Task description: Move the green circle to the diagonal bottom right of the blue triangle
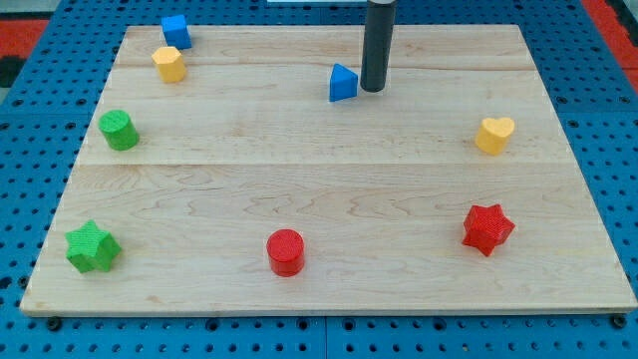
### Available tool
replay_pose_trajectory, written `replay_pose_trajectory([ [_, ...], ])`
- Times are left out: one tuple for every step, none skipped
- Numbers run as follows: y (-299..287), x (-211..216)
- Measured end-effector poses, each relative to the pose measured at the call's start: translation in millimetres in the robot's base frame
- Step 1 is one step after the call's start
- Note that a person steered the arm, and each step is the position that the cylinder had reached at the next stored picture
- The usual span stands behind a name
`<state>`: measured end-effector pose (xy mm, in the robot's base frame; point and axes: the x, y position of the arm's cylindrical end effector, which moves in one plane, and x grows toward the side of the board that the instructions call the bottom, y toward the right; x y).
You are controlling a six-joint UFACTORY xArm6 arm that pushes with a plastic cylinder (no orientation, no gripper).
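Our desk (pixel 329 179) is a pale wooden board lying on a blue pegboard (pixel 30 329). We take the blue triangle (pixel 343 83) as landmark: our tip (pixel 372 90), a plain rod tool with nothing to spread or pinch, stands just right of it. The green circle (pixel 119 131) sits far to its left, slightly lower. A red circle (pixel 285 251) lies well below the triangle.

Around our pale wooden board (pixel 329 179) on its blue pegboard (pixel 30 329) we see colours in pairs — green circle (pixel 119 130), blue triangle (pixel 342 83) — reds, yellows.
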<state>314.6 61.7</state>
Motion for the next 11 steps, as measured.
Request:
replay_pose_trajectory([
  [-45,0],
  [-38,-11],
  [-68,-15],
  [-155,11],
  [-233,15],
  [-276,16],
  [-269,28],
  [-270,65],
  [-274,90],
  [-246,96],
  [-281,174],
])
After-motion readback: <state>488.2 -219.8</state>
